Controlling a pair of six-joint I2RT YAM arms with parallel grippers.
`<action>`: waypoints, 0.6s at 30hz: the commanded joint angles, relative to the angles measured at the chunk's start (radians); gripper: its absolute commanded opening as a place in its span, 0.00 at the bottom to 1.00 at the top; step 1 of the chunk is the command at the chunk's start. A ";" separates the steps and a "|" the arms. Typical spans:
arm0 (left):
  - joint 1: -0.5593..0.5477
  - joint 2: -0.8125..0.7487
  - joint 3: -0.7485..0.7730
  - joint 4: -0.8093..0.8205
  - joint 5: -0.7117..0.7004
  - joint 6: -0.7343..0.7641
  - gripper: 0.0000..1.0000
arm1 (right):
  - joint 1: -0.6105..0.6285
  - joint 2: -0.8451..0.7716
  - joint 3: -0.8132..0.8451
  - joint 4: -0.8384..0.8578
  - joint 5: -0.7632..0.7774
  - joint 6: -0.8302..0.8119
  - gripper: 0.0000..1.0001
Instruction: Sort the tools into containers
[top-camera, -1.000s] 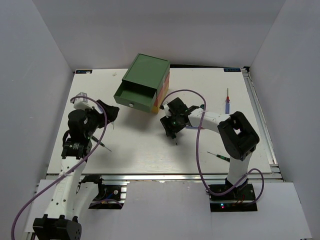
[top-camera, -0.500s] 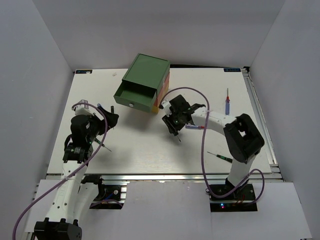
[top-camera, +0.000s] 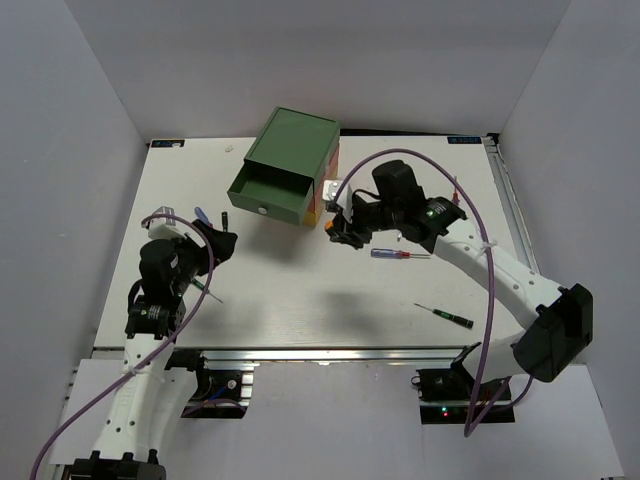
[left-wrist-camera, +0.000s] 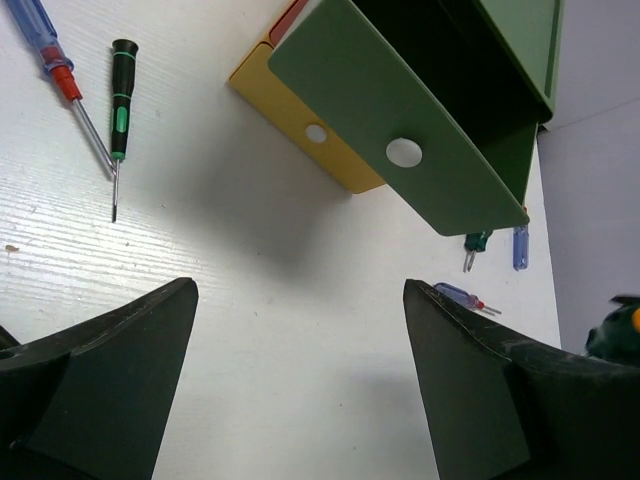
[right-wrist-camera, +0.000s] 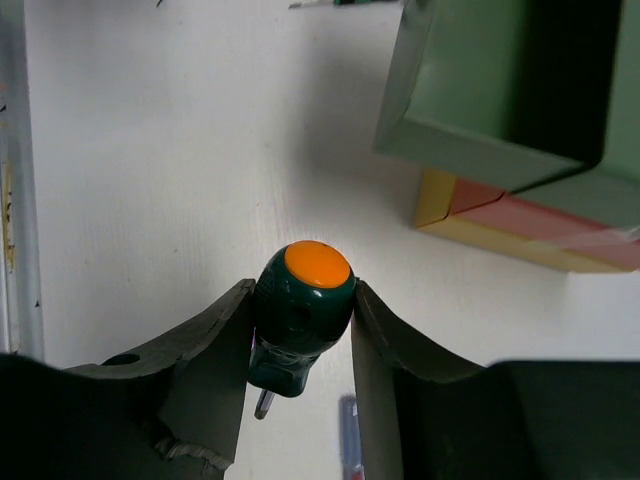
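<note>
My right gripper (top-camera: 343, 228) is shut on a stubby dark-green screwdriver with an orange cap (right-wrist-camera: 316, 266) and holds it above the table, just right of the chest (top-camera: 295, 150). The green top drawer (top-camera: 262, 195) stands pulled open; the orange (right-wrist-camera: 505, 205) and yellow (right-wrist-camera: 436, 200) drawers below it are shut. A blue-and-red screwdriver (top-camera: 398, 254) lies under the right arm. One thin black screwdriver (top-camera: 443, 313) lies at the front right, another (top-camera: 207, 291) beside the left arm. My left gripper (top-camera: 222, 242) is open and empty, left of the chest. Another stubby green screwdriver (left-wrist-camera: 475, 243) lies right of the chest, under the right arm.
The left wrist view shows the green drawer front with its white knob (left-wrist-camera: 404, 152), and a blue-and-red screwdriver (left-wrist-camera: 45, 45) next to a thin black one (left-wrist-camera: 120, 100). A metal rail (top-camera: 520, 240) runs along the table's right edge. White walls close in the back and sides.
My right arm has swung up with the stubby screwdriver, uncovering the blue-and-red screwdriver beneath it. My left arm has drawn back slightly toward the near edge.
</note>
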 joint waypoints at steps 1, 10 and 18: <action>0.008 -0.032 -0.017 0.009 0.033 -0.002 0.95 | 0.015 0.024 0.123 0.039 -0.056 -0.048 0.05; 0.008 -0.093 -0.011 -0.030 0.061 -0.002 0.95 | 0.082 0.320 0.542 0.145 0.014 0.148 0.03; 0.006 -0.155 -0.015 -0.076 0.078 -0.016 0.95 | 0.110 0.554 0.745 0.253 0.140 0.228 0.04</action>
